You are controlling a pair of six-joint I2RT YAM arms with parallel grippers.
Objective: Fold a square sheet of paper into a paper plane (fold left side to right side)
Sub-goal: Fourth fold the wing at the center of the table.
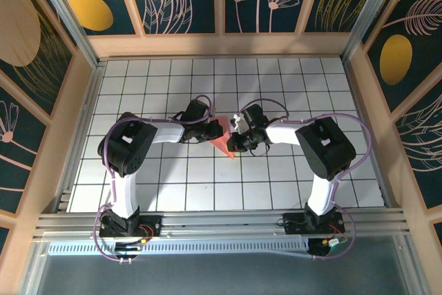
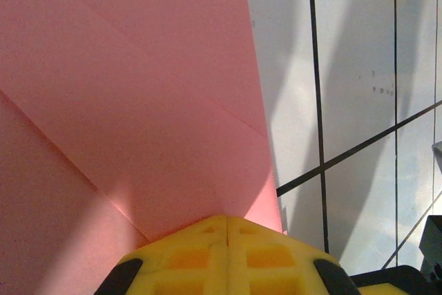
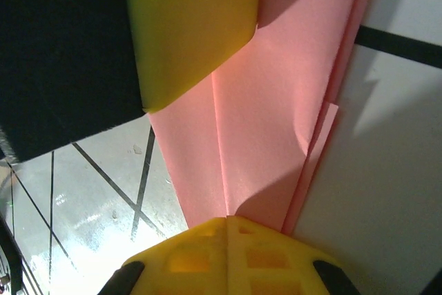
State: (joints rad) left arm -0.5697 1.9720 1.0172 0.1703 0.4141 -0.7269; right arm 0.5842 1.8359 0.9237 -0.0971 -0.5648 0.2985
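The salmon-pink paper plane lies part-folded on the white grid between both arms, its point toward the near side. My left gripper is shut, its yellow fingertips closed tight and resting on the paper's near edge; flat pink layers with diagonal creases spread beyond. My right gripper is also shut, tips together on the paper, where a long centre crease runs up to their seam. The left gripper's yellow finger presses on the paper farther along. Stacked layer edges show on the right.
White grid tiles cover the table all round the paper. Wooden walls with patterned panels fence the table on three sides. Both arm bases stand at the near edge.
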